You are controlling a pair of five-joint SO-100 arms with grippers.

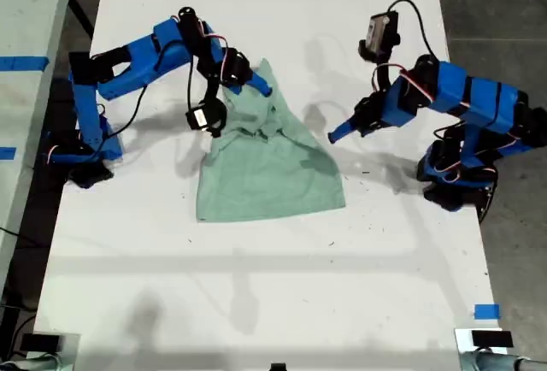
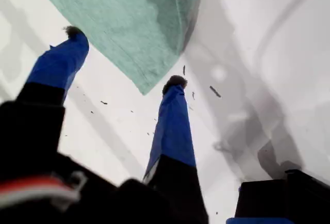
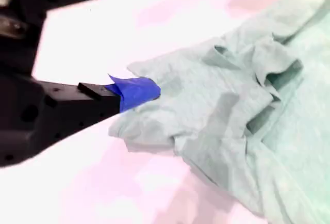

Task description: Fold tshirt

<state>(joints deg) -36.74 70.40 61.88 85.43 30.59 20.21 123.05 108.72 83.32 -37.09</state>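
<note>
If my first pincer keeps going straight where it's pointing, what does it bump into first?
Probably the tshirt. My first pincer is open, empty, and aimed at the cloth's near corner just ahead, with only bare table between. Depth is hard to judge.

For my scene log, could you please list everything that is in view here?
tshirt: one, pale mint green, crumpled mid-table between the arms.
table: one, white, under everything.
tape piece: one, blue, on the table at the exterior view's lower right.
my first gripper: one, blue fingers open, just short of a tshirt corner, at the exterior view's right.
my second gripper: one, blue fingers open, one finger on the bunched cloth, at the exterior view's left.
</note>
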